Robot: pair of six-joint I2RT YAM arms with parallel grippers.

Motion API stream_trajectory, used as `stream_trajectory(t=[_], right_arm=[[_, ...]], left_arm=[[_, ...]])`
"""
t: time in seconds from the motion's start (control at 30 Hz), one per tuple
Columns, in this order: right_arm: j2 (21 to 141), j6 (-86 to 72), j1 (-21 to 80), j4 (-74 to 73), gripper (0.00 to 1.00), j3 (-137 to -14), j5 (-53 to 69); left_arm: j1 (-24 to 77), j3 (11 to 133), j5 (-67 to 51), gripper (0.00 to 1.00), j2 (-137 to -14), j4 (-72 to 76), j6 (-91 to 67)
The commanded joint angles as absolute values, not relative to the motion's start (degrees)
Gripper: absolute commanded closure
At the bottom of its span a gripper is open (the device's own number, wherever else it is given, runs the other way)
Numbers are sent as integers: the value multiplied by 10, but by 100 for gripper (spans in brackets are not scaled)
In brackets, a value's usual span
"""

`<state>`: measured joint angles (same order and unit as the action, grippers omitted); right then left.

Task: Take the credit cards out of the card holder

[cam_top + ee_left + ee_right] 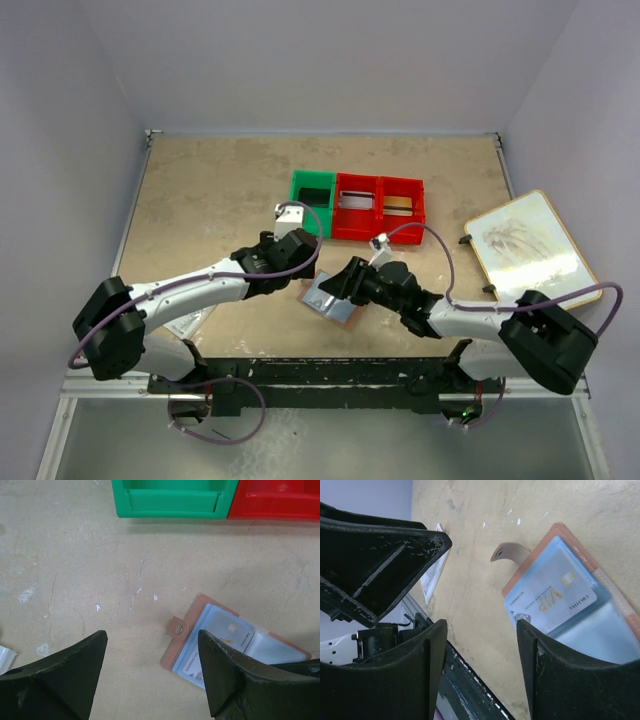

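Card holder open on the table, both grippers released beside it

Card holder (328, 298) lies unfolded and flat on the beige table (220, 200), near its front edge and between the two arms, with its light blue-grey lining up and a brown rim around it. In the right wrist view a pale card (555, 597) printed "VIP" sits inside a clear pocket of the holder. The closing strap (177, 627) with its snap sticks out from one edge and curls up a little.

The left gripper (152, 635) has its jaws spread wide with nothing between them. Bare table and the holder's edge with its strap show in the gap, and one finger crosses a corner of the holder in its own view. The right gripper (481, 625) is also spread and holds nothing. The holder lies just beside one of its fingers, and whether that finger touches it cannot be told.

Farther back stand a green bin (297, 195) and two red bins (355, 228) in a row. A white board (530, 245) with a wooden rim lies at the right, and a clear packet (190, 322) lies by the left arm
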<state>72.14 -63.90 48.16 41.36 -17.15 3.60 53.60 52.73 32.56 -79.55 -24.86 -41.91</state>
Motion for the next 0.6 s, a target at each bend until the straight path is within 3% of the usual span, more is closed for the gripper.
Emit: stream_trajectory(t=[0.0,0.27,0.57], right_arm=[[750,-634,503,443,40,-212,12],[768,-635,509,450,44,-221,4],[766,-655,510,434,48,-204,-30]], left_arm=[[526,530,319,29,-757,-241,-402],[505,504,322,30,-729,-248,-393],[504,505,255,38,-754,-214,-380]])
